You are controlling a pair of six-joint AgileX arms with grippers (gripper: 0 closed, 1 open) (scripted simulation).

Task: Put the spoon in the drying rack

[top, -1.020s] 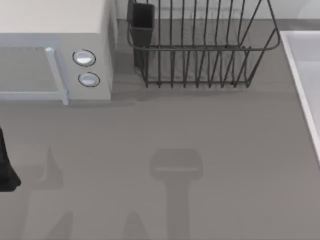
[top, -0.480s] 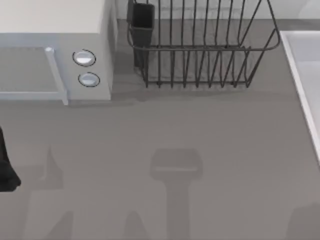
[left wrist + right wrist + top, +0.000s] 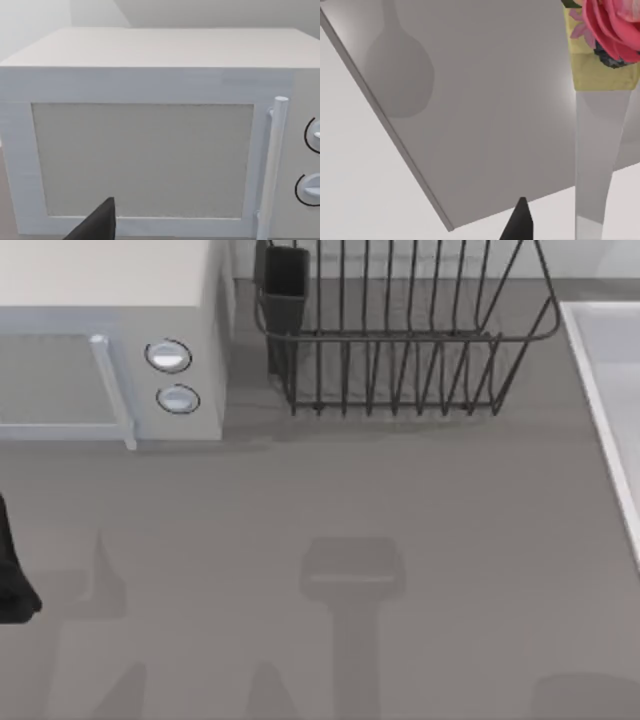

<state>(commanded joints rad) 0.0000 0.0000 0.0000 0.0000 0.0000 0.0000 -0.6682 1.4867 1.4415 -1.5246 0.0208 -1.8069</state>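
Observation:
The spoon (image 3: 595, 160) has a silver tapering shaft and a yellow end with pink flowers. In the right wrist view it hangs in the air above a grey surface (image 3: 485, 100) and casts a spoon-shaped shadow there. My right gripper is shut on it, with one dark fingertip (image 3: 520, 222) showing beside the shaft. The drying rack (image 3: 400, 340), a dark wire basket with a dark utensil cup (image 3: 285, 280) at its left corner, stands at the back middle of the table. My left arm (image 3: 12, 580) is parked at the table's left edge, and my left gripper (image 3: 97, 225) faces the microwave door.
A pale microwave (image 3: 100, 300) with two round knobs (image 3: 168, 356) stands at the back left, close beside the rack. A white raised surface (image 3: 610, 370) runs along the right side. The grey tabletop (image 3: 350, 490) in front of the rack bears soft shadows.
A soft shadow has appeared at the table's bottom right and spread leftward. The left arm, the rack and the microwave have not moved.

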